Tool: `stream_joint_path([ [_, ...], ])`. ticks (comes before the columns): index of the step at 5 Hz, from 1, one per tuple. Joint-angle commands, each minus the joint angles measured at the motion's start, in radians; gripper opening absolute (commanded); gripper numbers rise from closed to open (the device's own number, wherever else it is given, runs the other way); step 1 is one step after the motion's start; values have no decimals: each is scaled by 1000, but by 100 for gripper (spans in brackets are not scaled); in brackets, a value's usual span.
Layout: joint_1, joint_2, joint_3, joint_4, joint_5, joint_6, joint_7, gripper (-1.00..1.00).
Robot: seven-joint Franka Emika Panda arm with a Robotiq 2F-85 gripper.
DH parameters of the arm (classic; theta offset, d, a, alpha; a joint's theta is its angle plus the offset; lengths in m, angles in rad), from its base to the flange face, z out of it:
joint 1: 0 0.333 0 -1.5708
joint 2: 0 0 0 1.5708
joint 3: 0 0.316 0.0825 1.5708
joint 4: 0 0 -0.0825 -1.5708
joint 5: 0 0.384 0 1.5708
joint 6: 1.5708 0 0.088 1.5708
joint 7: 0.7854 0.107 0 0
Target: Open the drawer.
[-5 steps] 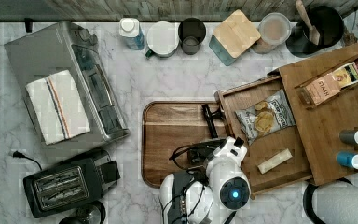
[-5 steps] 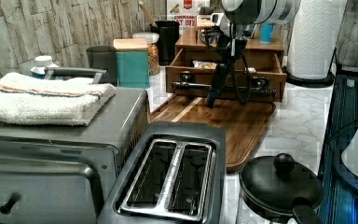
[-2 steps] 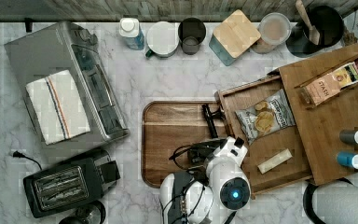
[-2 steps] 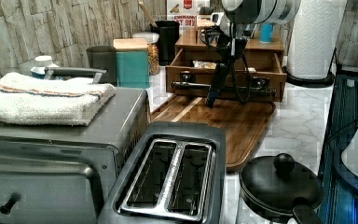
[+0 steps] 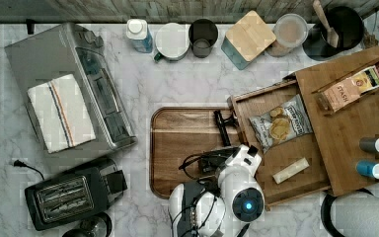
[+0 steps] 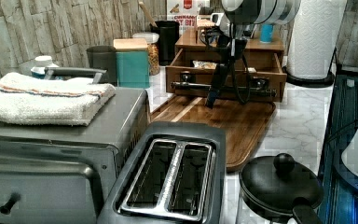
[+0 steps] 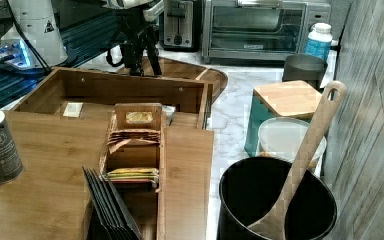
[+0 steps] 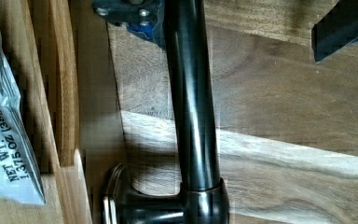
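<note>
The gripper hung over the dark wooden tray board, its fingers spread apart with the drawer's black bar handle running between them. In the wrist view one finger sat just beside the bar and the other stood clear of it, so nothing was clamped. The drawer stood pulled well out of its bamboo box, its front reaching over the tray board's edge, with a chip bag and a small pale bar lying inside.

I judged the drawer light, stiff wood that would slide rather than lift, and the handle the only sensible hold: hard, smooth metal, perhaps slippery, so best taken near its middle to keep the pull square. The handle's long axis ran along the drawer front, top to bottom in the top view, and the drawer faced the top view's left, so it travelled across that axis.
</note>
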Motion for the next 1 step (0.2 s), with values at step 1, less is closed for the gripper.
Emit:
stream_joint_path([
  [1,109,-34,111,-91,7,-55,33,100],
])
